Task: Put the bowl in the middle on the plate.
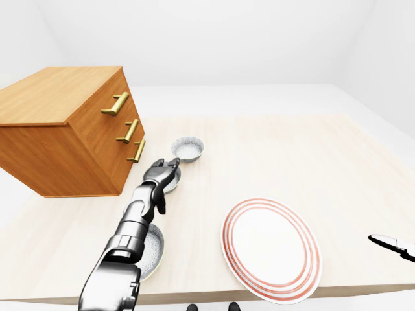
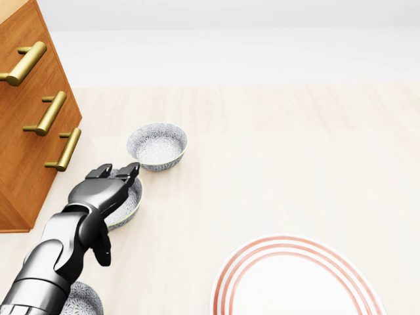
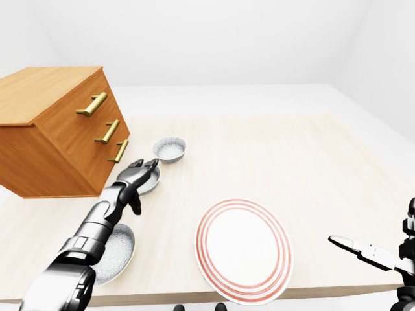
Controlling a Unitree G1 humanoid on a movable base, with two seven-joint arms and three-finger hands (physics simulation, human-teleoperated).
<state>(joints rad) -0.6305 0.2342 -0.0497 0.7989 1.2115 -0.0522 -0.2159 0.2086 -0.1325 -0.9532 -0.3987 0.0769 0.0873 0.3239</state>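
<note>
Three grey patterned bowls lie in a row on the pale wooden table (image 2: 275,151). In the head view the middle bowl (image 2: 130,199) sits left of centre, partly covered by my left hand (image 2: 113,178). The hand hangs over the bowl's left rim with its fingers (image 2: 126,170) spread open and the thumb lower down, holding nothing. The white plate with red rings (image 2: 298,283) lies at the bottom right. My right hand (image 3: 363,250) shows at the right edge of the right-eye view, fingers stretched out, open, well away from the plate.
The far bowl (image 2: 157,146) sits just above the middle one, and the near bowl (image 2: 80,298) is at the bottom left under my forearm. A wooden dresser with brass handles (image 2: 29,111) stands close on the left. The table's near edge (image 3: 194,295) runs under the plate.
</note>
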